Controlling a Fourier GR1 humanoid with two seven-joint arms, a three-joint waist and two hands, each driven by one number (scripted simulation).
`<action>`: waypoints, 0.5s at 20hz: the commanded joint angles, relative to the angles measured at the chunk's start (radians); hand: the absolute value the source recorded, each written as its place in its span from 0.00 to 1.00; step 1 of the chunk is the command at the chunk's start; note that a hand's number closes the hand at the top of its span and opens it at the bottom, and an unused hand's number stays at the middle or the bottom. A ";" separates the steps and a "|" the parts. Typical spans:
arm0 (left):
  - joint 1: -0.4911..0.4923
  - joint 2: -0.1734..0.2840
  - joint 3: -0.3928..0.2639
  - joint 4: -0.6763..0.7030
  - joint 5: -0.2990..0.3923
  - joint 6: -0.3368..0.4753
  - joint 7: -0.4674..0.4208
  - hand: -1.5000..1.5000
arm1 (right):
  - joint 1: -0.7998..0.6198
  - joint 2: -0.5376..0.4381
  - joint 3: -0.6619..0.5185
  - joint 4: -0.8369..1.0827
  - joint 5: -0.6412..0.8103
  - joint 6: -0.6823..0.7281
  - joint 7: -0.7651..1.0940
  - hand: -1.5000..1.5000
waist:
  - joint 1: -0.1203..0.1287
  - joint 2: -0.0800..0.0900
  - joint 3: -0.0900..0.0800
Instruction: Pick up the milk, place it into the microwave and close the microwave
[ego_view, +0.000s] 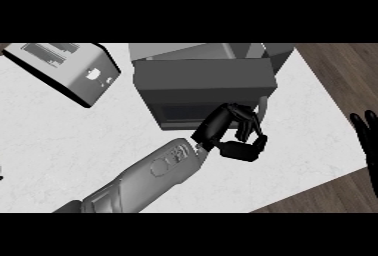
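Left hand (235, 131): fingers curled, empty, at microwave (203, 85) front. Right hand (366, 135): open, resting far right. Milk unseen. Risk: curled fingers slipping off door edge, leaving it ajar.

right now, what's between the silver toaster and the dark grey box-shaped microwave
Nothing lies there. In the head view only a bare strip of white counter separates the silver toaster from the dark grey microwave.

Flat, even light – no glare anywhere

The white counter (66, 140) reads bright and the microwave (203, 85) dull grey; shadows are faint – only the black hand (229, 132) goes dark, losing detail.
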 joint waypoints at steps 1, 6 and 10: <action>-0.076 0.000 0.020 0.039 0.045 0.025 -0.016 1.00 | -0.023 -0.019 0.006 -0.017 -0.028 0.021 0.027 0.00 | -0.037 0.012 0.002; -0.149 0.000 0.034 0.082 0.084 0.045 -0.019 1.00 | -0.038 -0.047 0.002 -0.032 -0.064 0.036 0.067 0.00 | -0.076 0.020 0.003; -0.195 0.000 0.056 0.121 0.125 0.056 -0.012 1.00 | -0.058 -0.063 0.000 -0.054 -0.078 0.045 0.077 0.00 | -0.099 0.026 0.004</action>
